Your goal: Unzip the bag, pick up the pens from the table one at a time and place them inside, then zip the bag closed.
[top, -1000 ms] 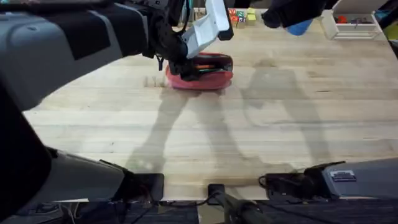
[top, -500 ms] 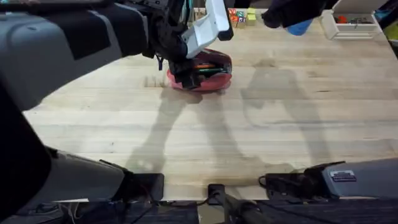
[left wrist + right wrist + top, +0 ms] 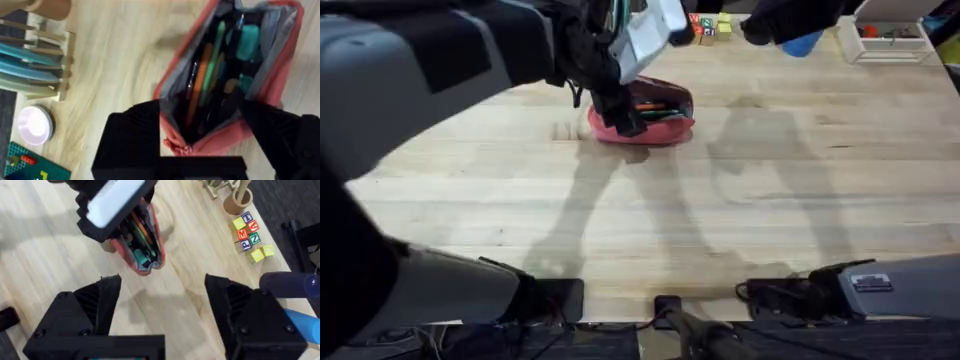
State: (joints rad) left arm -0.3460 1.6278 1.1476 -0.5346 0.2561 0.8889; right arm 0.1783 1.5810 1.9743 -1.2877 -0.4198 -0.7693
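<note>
Left wrist view: one pink bag [image 3: 227, 127] lies unzipped on the tabletop [image 3: 120, 65], one orange pen [image 3: 196, 85] inside among other items. The left end effector [image 3: 210, 130] straddles it, fingers spread. The right end effector [image 3: 162, 315] hovers spread, empty.

The bag [image 3: 272, 95] lies unzipped on the table [image 3: 115, 75], an orange pen [image 3: 197, 85] among green and teal items inside. The left gripper [image 3: 202, 125] straddles its near end, fingers [image 3: 132, 135] spread wide. A wooden holder [image 3: 50, 67] with blue and green plates lies aside.
</note>
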